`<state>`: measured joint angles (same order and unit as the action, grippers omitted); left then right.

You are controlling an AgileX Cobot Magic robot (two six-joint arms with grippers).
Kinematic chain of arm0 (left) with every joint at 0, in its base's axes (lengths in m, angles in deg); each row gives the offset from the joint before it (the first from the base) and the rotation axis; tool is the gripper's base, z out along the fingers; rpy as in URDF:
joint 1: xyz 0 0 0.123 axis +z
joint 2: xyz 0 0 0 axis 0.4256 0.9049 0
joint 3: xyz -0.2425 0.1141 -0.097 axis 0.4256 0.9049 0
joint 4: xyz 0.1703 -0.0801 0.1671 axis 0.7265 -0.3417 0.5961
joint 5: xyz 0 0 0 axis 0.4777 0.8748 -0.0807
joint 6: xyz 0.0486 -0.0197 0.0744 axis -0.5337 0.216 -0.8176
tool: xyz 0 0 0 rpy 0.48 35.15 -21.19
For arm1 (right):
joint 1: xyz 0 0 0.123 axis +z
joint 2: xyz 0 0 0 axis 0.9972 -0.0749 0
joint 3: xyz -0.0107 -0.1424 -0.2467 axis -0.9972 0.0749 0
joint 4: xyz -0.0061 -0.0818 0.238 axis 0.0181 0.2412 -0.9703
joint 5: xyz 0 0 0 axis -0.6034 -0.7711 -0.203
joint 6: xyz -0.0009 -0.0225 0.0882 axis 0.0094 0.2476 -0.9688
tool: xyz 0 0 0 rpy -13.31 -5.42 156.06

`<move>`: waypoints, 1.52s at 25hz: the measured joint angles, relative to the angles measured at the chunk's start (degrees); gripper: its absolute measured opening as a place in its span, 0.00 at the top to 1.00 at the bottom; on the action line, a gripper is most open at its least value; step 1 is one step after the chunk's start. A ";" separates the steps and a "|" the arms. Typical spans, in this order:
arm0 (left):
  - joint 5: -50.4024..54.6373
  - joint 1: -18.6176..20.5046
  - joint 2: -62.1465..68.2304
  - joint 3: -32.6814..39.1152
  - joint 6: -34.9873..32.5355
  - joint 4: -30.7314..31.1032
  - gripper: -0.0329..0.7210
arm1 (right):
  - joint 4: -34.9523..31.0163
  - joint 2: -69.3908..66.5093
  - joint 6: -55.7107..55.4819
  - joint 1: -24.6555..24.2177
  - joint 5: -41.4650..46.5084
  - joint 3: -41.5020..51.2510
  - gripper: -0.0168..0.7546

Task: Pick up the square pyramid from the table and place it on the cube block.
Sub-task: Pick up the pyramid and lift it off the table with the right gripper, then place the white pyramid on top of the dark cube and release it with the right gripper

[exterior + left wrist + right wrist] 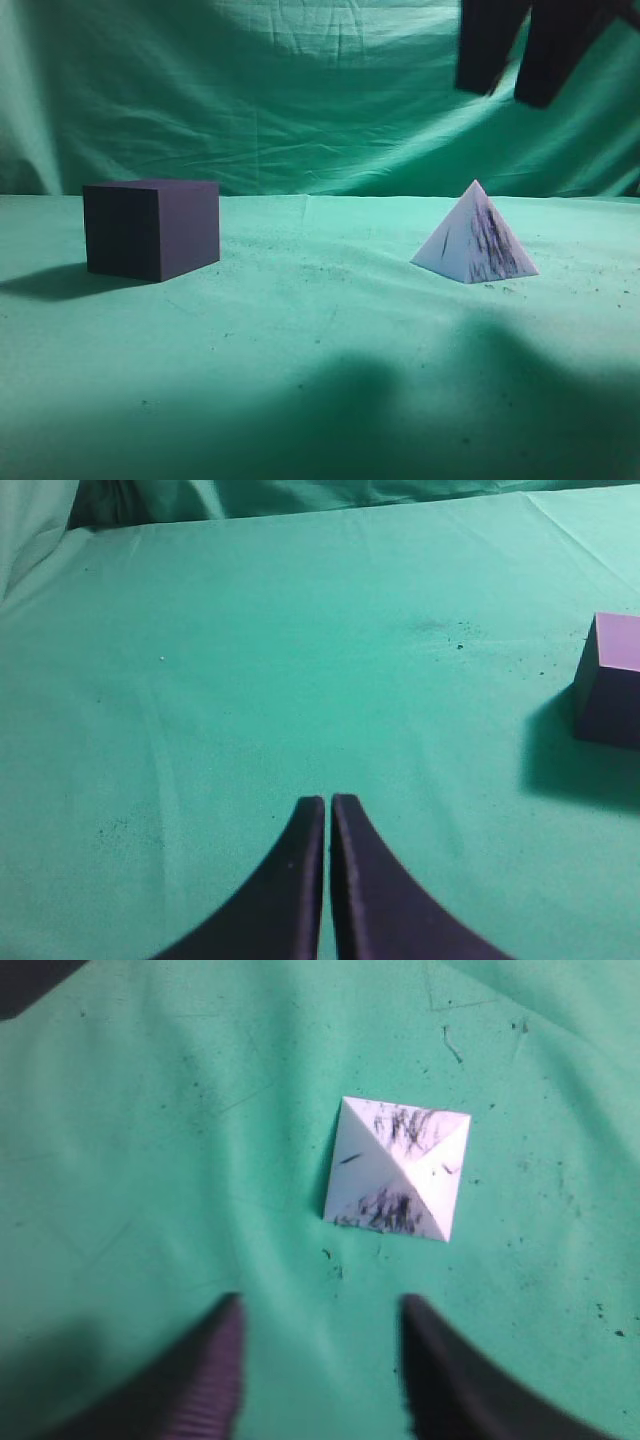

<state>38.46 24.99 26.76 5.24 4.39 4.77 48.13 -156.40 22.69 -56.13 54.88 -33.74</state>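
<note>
The square pyramid (pixel 474 238), pale white-lavender with dark streaks, stands on the green table (pixel 320 340) at the right. It shows from above in the right wrist view (pixel 398 1170). The cube block (pixel 152 228), dark purple-navy, stands at the left and shows at the right edge of the left wrist view (pixel 610 680). My right gripper (pixel 512 95) is open and empty, hanging high above the pyramid; in its own view the jaws (pixel 320 1305) are short of the pyramid. My left gripper (pixel 328 802) is shut and empty over bare cloth, left of the cube.
A green backdrop cloth (pixel 300 90) hangs behind the table. Small dark specks lie on the cloth around the pyramid (pixel 330 1260). The cube and the pyramid stand well apart.
</note>
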 joint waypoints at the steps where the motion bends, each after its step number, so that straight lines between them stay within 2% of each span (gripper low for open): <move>1: 0.00 0.00 0.00 0.00 0.00 0.00 0.96 | 0.00 -1.47 -0.11 0.00 -0.16 -0.51 0.43; 3: 0.00 0.00 0.00 0.00 0.00 0.00 0.96 | 0.49 -3.96 -0.92 0.00 -0.75 -1.07 0.24; 5: 0.00 0.00 0.00 0.00 0.00 0.00 0.96 | 1.48 -6.39 -2.50 0.00 -2.58 -1.23 0.14; 13: 0.00 0.00 0.00 0.00 0.00 0.00 0.96 | 5.34 -15.04 -5.39 0.00 -8.88 -1.36 0.14; 14: 0.00 0.00 0.00 0.00 0.00 0.00 0.96 | 5.34 -15.65 -5.39 0.00 -10.01 -1.45 0.19; 22: 0.00 0.00 0.00 0.00 0.00 0.00 0.96 | 5.59 -19.47 -5.54 0.00 -13.96 -1.72 0.20; 23: 0.00 0.00 0.00 0.00 0.00 0.00 0.96 | 5.79 -19.79 -5.54 0.00 -13.96 -1.72 0.26; 31: 0.00 0.00 0.00 0.00 0.00 0.00 0.96 | 7.99 -19.92 -6.85 0.00 -13.18 -1.90 0.26; 33: 0.00 0.00 0.00 0.00 0.00 0.00 0.96 | 8.71 -19.92 -8.45 0.00 -12.18 -2.03 0.41; 36: 0.00 0.00 0.00 0.00 0.00 0.00 0.96 | 9.88 -19.47 -10.75 0.00 -11.30 -2.49 0.53; 38: 0.00 0.00 0.00 0.00 0.00 0.00 0.96 | 10.04 -19.37 -10.99 0.00 -11.07 -2.49 0.52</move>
<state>38.46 24.99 26.76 5.24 4.39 4.77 58.18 -175.78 11.69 -56.13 43.81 -36.23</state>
